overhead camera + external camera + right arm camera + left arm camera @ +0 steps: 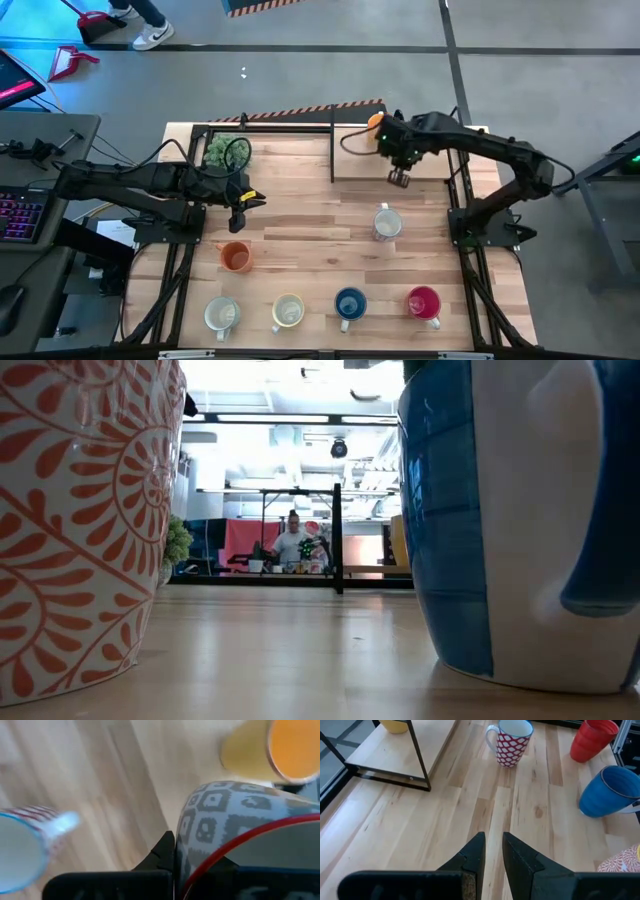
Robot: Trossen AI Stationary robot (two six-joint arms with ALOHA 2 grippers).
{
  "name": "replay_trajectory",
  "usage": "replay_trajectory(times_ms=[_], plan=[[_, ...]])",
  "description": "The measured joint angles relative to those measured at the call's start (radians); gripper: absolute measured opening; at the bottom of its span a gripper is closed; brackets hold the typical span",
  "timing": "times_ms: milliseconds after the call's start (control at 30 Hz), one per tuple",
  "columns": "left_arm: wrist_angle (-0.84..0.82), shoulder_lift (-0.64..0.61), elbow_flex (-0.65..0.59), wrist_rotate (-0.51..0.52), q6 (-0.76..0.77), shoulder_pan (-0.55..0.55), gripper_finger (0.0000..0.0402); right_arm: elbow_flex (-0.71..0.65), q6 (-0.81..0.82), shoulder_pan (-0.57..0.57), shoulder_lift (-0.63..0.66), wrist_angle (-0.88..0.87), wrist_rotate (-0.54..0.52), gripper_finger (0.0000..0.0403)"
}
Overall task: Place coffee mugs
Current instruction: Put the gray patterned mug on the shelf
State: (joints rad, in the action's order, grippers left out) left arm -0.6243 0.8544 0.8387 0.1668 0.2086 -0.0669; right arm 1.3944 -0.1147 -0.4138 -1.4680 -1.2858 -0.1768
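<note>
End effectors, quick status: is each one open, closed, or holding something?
Left end effector: slightly open, holding nothing.
Right end effector: closed on the grey patterned mug.
</note>
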Motion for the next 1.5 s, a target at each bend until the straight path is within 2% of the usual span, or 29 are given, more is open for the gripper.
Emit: replay_trajectory(times_ms=[333, 567, 800, 1067, 1200, 1500], plan=[[0.002, 0.0, 0.0, 0.0, 0.053, 0.0, 0.0055, -0.188, -0.208, -0.312, 0.017, 0.126, 0.118, 0.0], [0.038, 0.0, 0.0, 0.0, 0.053, 0.0, 0.0055, -0.199, -0.35, -0.518, 0.013, 0.154, 0.167, 0.0], [0.109, 0.0, 0.0, 0.003, 0.053, 0.001, 0.0055, -0.199, -0.477, -0.66, 0.003, 0.169, 0.208, 0.0], [0.126, 0.0, 0.0, 0.025, 0.076, 0.001, 0.0055, -0.199, -0.543, -0.714, -0.07, 0.194, 0.226, 0.0], [0.126, 0.0, 0.0, 0.029, 0.078, 0.001, 0.0055, -0.199, -0.537, -0.724, -0.089, 0.161, 0.211, 0.0], [0.126, 0.0, 0.0, 0.035, 0.078, 0.001, 0.0055, -0.199, -0.49, -0.725, -0.089, 0.208, 0.181, 0.0]])
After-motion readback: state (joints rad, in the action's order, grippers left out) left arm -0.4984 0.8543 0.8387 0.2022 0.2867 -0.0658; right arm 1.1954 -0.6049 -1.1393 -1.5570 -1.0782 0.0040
